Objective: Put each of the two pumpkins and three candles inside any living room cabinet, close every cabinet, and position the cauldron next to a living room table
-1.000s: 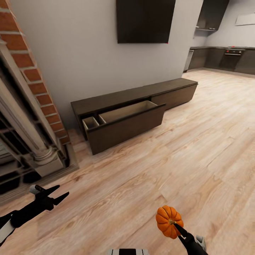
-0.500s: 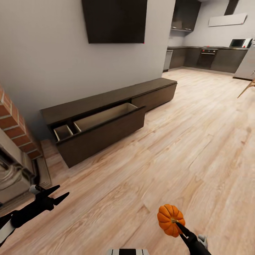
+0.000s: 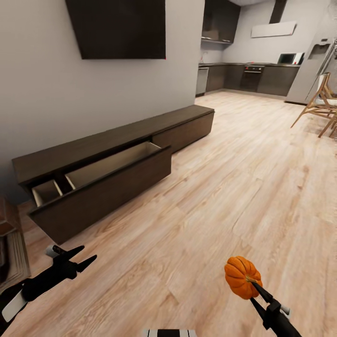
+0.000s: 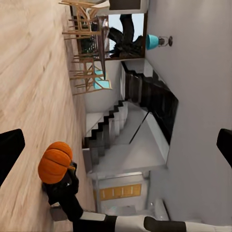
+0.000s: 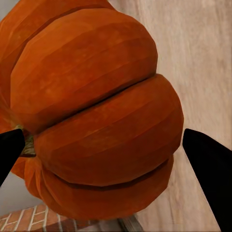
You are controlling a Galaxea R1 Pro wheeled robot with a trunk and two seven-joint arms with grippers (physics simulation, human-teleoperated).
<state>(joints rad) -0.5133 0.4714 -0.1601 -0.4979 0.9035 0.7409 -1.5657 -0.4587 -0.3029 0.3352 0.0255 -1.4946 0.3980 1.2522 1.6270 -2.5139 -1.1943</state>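
Room: wood floor (image 3: 224, 187), one long cabinet (image 3: 112, 140), one drawer (image 3: 100, 187) open.
Pumpkins: one (image 3: 242, 277), clamped in right gripper (image 3: 250, 282).
Left gripper (image 3: 82, 255): fingers spread, empty.

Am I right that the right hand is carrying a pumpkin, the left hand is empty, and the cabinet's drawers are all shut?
Not quite. The right hand does carry the pumpkin and the left hand is empty, but the cabinet has one wide drawer pulled open, pale interior exposed, as the head view shows.
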